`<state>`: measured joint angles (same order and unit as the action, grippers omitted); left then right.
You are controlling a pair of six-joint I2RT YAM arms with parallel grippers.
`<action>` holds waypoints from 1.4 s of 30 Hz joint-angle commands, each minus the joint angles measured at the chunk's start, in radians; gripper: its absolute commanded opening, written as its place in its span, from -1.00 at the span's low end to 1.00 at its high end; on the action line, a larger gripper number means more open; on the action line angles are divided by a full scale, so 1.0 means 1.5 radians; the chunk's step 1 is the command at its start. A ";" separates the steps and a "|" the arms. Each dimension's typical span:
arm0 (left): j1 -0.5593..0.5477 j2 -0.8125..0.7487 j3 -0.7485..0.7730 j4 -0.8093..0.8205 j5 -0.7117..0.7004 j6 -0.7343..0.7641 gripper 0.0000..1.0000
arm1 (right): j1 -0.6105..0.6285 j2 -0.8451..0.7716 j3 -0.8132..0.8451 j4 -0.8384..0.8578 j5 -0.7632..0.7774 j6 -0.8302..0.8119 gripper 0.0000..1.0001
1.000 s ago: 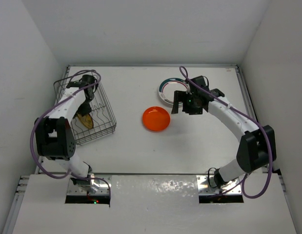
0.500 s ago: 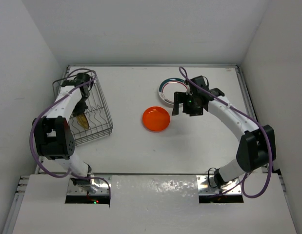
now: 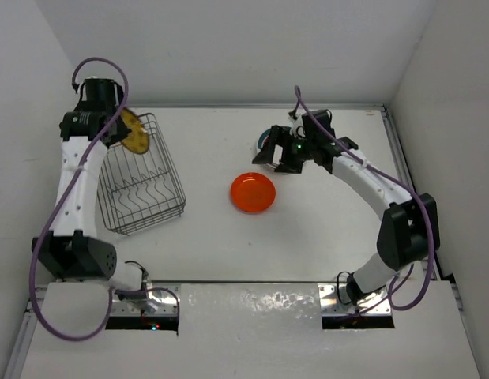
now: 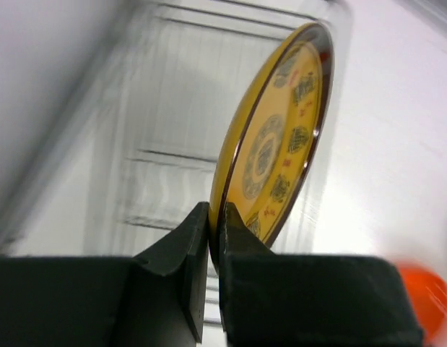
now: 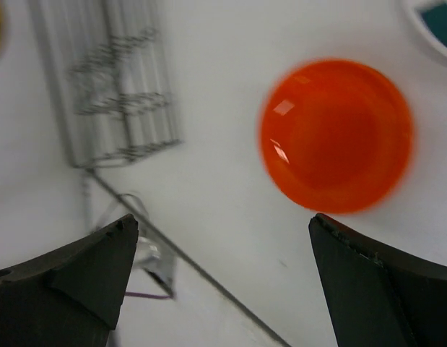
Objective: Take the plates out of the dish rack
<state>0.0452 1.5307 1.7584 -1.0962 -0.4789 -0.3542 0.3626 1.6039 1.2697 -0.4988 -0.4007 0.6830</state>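
Note:
My left gripper (image 3: 120, 129) is shut on the rim of the yellow patterned plate (image 3: 135, 132) and holds it on edge, high above the grey wire dish rack (image 3: 141, 183). In the left wrist view the plate (image 4: 281, 137) stands between my fingers (image 4: 241, 238). No plate shows in the rack. An orange plate (image 3: 253, 193) lies flat mid-table, also in the right wrist view (image 5: 337, 136). A white teal-rimmed plate (image 3: 265, 140) lies behind it, mostly hidden by my right gripper (image 3: 269, 155), which is open and empty above it.
White walls close in the table on the left, back and right. The rack stands at the left, tilted relative to the table edge. The arm bases and a metal strip (image 3: 252, 304) sit at the near edge.
My left gripper has lifted the yellow patterned plate up out of the rack and toward the back left. My right gripper has swung a little left and back, over the teal-rimmed plate.

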 commanded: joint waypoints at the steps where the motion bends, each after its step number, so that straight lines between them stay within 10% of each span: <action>1: -0.002 -0.098 -0.097 0.187 0.378 0.013 -1.00 | 0.002 -0.007 -0.023 0.358 -0.181 0.195 0.98; 7: -0.026 -0.108 -0.323 0.471 0.772 -0.158 -1.00 | 0.015 0.050 0.099 0.358 -0.123 0.218 0.98; 22: -0.111 -0.040 -0.388 0.558 0.850 -0.231 -1.00 | 0.037 0.092 0.119 0.155 0.021 0.037 0.52; 27: -0.113 -0.026 -0.402 0.566 0.850 -0.227 -0.99 | 0.038 0.080 0.093 0.201 -0.025 0.054 -0.84; 30: -0.113 -0.020 -0.375 0.477 0.759 -0.186 -0.26 | 0.036 0.063 0.048 0.244 -0.053 0.087 -1.00; 31: -0.113 -0.019 -0.356 0.423 0.698 -0.149 0.47 | 0.034 0.060 0.046 0.237 -0.048 0.084 -1.00; 33: -0.115 -0.023 -0.294 0.296 0.505 -0.121 0.99 | 0.030 0.055 0.050 0.161 0.027 0.065 -1.00; 36: -0.115 -0.048 -0.239 0.183 0.295 -0.098 1.00 | -0.001 0.054 0.017 0.083 0.112 0.085 -1.00; 42: -0.114 -0.131 -0.205 0.119 0.168 -0.041 1.00 | -0.016 0.068 -0.059 0.103 0.129 0.033 -1.00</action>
<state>-0.1280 1.4067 1.3979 -0.8124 -0.0296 -0.4961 0.3386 1.7184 1.2049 -0.3489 -0.2466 0.7765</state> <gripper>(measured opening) 0.999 0.010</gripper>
